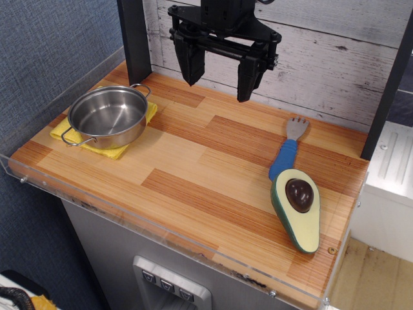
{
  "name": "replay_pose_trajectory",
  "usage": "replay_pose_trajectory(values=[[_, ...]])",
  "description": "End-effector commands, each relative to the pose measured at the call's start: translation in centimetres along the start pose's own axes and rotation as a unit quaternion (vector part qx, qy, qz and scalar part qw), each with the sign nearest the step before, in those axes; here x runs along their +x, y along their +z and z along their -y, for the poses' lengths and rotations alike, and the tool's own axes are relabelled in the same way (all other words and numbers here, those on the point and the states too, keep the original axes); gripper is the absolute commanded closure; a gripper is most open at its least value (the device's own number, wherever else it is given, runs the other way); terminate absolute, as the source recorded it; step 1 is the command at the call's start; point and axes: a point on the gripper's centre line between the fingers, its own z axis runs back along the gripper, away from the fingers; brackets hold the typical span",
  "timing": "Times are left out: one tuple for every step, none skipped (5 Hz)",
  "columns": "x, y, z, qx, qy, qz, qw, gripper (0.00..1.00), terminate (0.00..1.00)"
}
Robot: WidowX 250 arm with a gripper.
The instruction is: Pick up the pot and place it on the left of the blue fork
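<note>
The shiny steel pot (108, 116) with two wire loop handles sits upright and empty on a yellow cloth (116, 150) at the left side of the wooden table. The blue fork (288, 150), blue handle and grey tines pointing to the back, lies at the right, its handle end touching the avocado half. My gripper (219, 90) hangs open and empty above the back middle of the table, between pot and fork, well apart from both.
A green-and-cream avocado half (297, 206) with a brown pit lies at the front right, just below the fork. A clear plastic rim (161, 226) edges the table. A black post (135, 39) stands at the back left, another (390, 84) at the right.
</note>
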Motion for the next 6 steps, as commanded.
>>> replay_pose_trajectory(values=[[0.0,0.0,0.0,0.0,0.0,0.0,1.0,0.0,0.0],[-0.6,0.1,-3.2,-0.002,0.002,0.001,1.0,0.0,0.0],[-1.8,0.0,-7.0,-0.005,0.007,0.002,1.0,0.0,0.0],[-3.1,-0.5,-10.3,-0.005,0.003,0.009,0.9999,0.0,0.0],[-4.0,-2.3,-11.8,0.007,0.029,0.002,0.9996,0.0,0.0],[-3.8,-4.2,-13.1,0.019,0.043,0.004,0.9989,0.0,0.0]])
